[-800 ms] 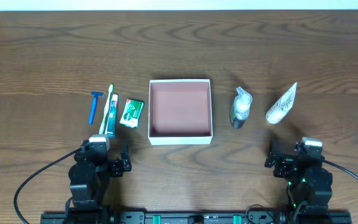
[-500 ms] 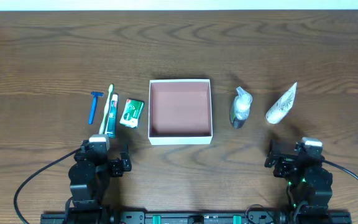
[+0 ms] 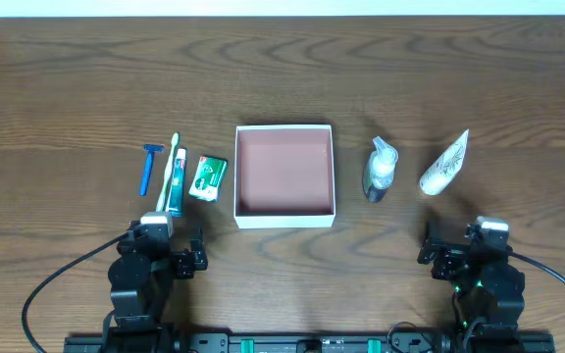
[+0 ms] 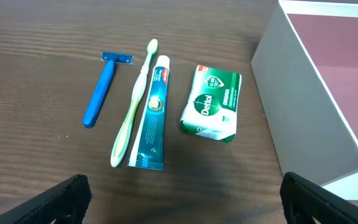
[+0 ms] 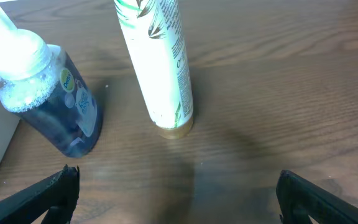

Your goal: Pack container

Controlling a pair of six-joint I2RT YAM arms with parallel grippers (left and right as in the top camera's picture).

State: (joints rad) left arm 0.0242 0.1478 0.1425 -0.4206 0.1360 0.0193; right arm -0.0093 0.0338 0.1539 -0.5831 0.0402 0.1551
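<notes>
Step in hand: you are at the very start. The container shows a bare reddish-brown floor, and every toiletry lies outside it, so the first pick is not yet made.
Container, place: it sits at the middle of the table, between the two groups of items, with each arm on the robot's side of it and off to its own side.
Container, facing: its open mouth points straight up. It is square, so it has no real long axis. Its walls run parallel to the table edges.
Left of the container: the soap packet lies just beside the left wall, then the toothpaste tube touching the toothbrush, then the razor farthest out. All lie roughly parallel to that wall.
Right of the container: the pump bottle lies near the right wall. The lotion tube is farther out, slanted, cap end towards the robot.
Left gripper: jaws spread wide, holding nothing, nearer the robot than the left group.
Right gripper: jaws spread wide, holding nothing, nearer the robot than the bottle and tube.
Next move: as I judge it, reach forward with one arm, come down over a single item, close across its narrow width, then lift it clear of the wall.
Watch: the tube and toothbrush touch, so you may drag both.
</notes>
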